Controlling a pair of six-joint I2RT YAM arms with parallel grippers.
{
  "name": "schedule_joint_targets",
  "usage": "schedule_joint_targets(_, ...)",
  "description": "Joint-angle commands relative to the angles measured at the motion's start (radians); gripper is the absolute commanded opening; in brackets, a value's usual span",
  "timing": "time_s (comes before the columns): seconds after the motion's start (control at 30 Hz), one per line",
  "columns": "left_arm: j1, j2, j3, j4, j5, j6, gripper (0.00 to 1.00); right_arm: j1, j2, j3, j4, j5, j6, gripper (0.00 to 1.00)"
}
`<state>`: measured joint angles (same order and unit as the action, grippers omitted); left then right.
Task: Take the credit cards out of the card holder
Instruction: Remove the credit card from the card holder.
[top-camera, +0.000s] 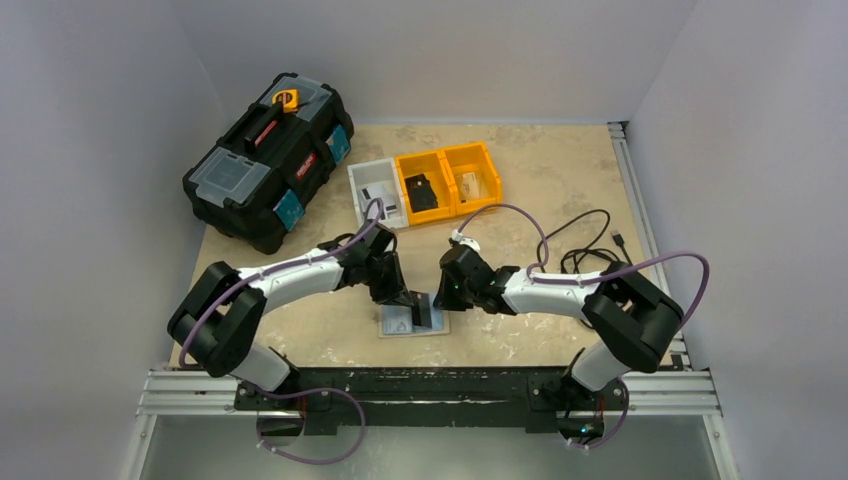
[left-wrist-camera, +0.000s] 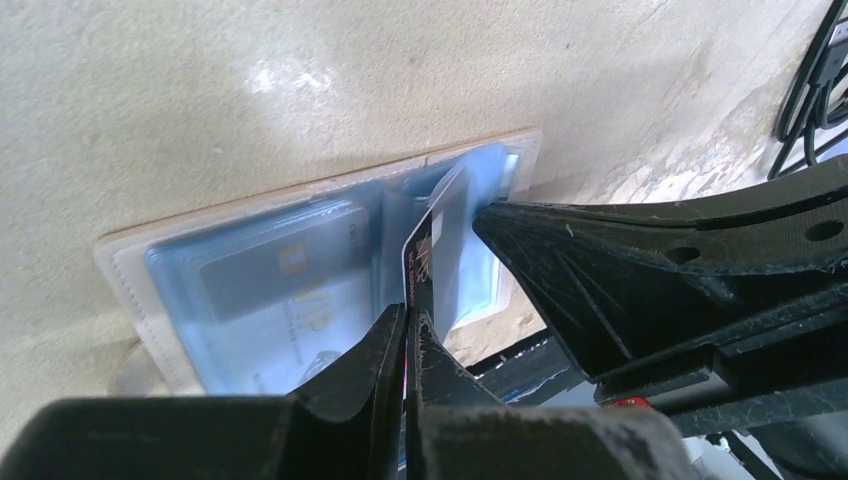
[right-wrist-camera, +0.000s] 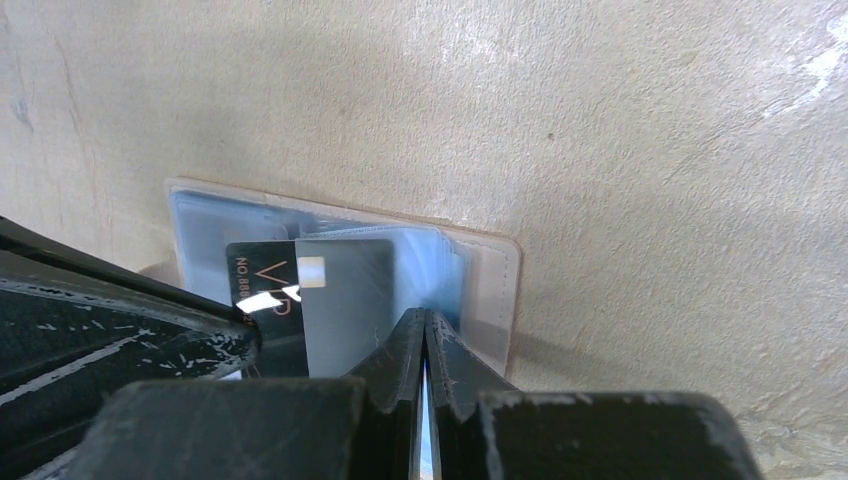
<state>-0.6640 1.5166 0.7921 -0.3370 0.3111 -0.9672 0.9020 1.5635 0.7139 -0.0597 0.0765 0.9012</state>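
Observation:
The card holder (top-camera: 398, 325) lies open on the table between the arms, pale tan outside with clear bluish sleeves (left-wrist-camera: 300, 270) inside. My left gripper (left-wrist-camera: 405, 315) is shut on the edge of a dark credit card (left-wrist-camera: 420, 262) with gold lettering. That card stands tilted up and partly out of a sleeve (right-wrist-camera: 262, 275). A pale card (left-wrist-camera: 280, 295) stays flat in a left-hand sleeve. My right gripper (right-wrist-camera: 425, 318) is shut on a thin clear sleeve leaf of the card holder (right-wrist-camera: 497, 285) near its right edge. In the top view both grippers, left (top-camera: 415, 303) and right (top-camera: 441, 297), meet over the holder.
A black toolbox (top-camera: 268, 160) sits at the back left. A grey bin (top-camera: 378, 192) and two yellow bins (top-camera: 447, 180) with small items stand behind the holder. A black cable (top-camera: 590, 240) loops on the right.

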Motion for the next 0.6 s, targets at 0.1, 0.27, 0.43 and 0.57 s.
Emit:
schedule_joint_targets(0.1, 0.033, -0.105, -0.033, -0.042, -0.013, 0.027, 0.00, -0.002, 0.062, -0.058, -0.096, 0.022, -0.010, 0.00)
schedule_joint_targets(0.27, 0.038, -0.152, -0.047, -0.057, -0.020, 0.052, 0.00, -0.002, 0.056, -0.050, -0.097, 0.019, -0.012, 0.00)
schedule_joint_targets(0.43, 0.040, -0.193, -0.048, -0.085, -0.034, 0.071, 0.00, -0.002, 0.044, -0.036, -0.100, 0.010, -0.019, 0.00)
schedule_joint_targets(0.57, 0.042, -0.217, -0.042, -0.106, -0.040, 0.078, 0.00, -0.002, 0.014, 0.002, -0.117, 0.004, -0.033, 0.00)
